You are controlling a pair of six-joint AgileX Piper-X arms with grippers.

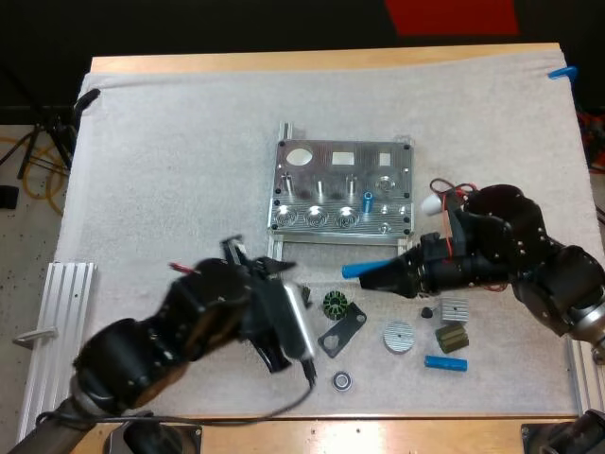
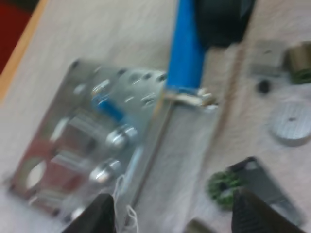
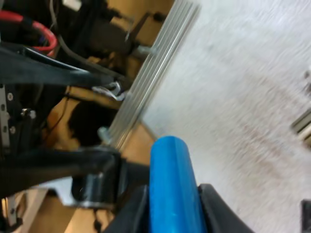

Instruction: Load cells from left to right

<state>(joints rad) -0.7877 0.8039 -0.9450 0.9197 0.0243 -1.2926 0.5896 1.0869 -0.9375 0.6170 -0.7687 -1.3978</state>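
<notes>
The metal fixture lies mid-mat with one blue cylinder standing in it. My right gripper is shut on a second blue cylinder, held level just in front of the fixture's near edge. From the right wrist that cylinder sits pinched between the fingers. My left gripper is open over the mat beside the green stator. From the left wrist its fingers stand apart, facing the fixture and the held cylinder. A third blue cylinder lies on the mat.
Small parts lie in front of the fixture: a black plate, a silver disc, a bearing, a finned block and an olive part. An aluminium rail lies at the mat's left edge.
</notes>
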